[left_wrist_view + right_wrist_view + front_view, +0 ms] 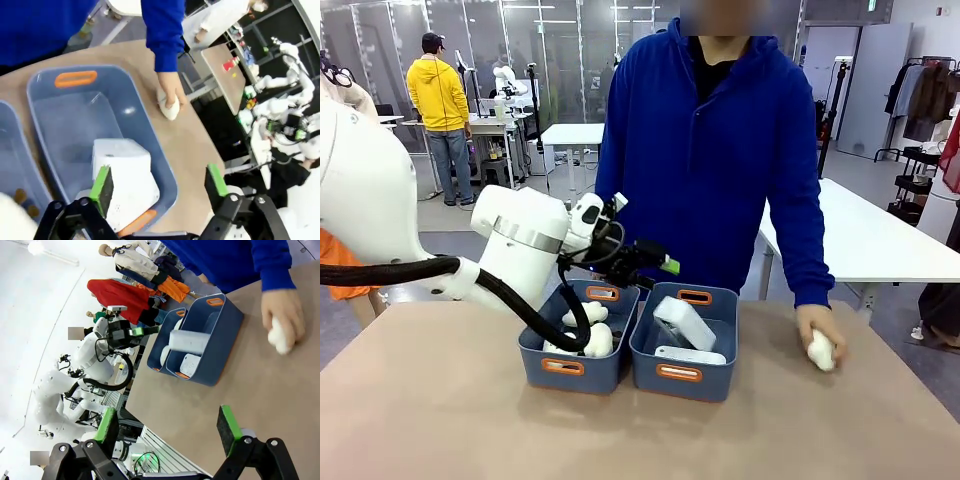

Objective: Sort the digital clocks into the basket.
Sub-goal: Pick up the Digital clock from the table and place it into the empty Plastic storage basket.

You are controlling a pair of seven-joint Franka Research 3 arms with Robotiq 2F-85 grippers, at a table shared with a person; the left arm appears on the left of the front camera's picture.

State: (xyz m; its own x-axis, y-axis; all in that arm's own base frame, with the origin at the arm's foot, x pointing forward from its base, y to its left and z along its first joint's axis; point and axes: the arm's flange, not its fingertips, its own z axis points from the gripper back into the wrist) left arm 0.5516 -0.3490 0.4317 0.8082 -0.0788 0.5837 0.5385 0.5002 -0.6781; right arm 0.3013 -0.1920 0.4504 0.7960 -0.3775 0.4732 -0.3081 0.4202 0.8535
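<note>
The smooth light-brown table point(440, 420) filled the lower half of the front view. Behind it, in the top middle, stood a person in a soft blue hooded top point(710, 150). The big, round, white left arm point(380, 210) came in from the left of the frame and bent toward the middle.

Two slate-blue plastic bins with orange handle holes sat side by side in the middle, touching. The left bin point(548, 366) held fluffy white plush toys point(592, 340). The right bin, the basket point(708, 378), held two white plastic digital clocks with rounded corners. One clock point(684, 322) stood tilted near the middle of the basket. The other clock point(690, 355) lay flat at the front.

The left gripper point(160, 187) hung above the basket with its green pads wide apart, holding nothing. In the left wrist view, a clock point(122, 172) lay in the basket just past its left pad.

The right gripper point(170, 427), at the bottom of its own wrist view, was also wide open and empty.

At the right of the front view, the person's hand point(820, 335) rested on the table, curled over a small white plush toy point(821, 352).
</note>
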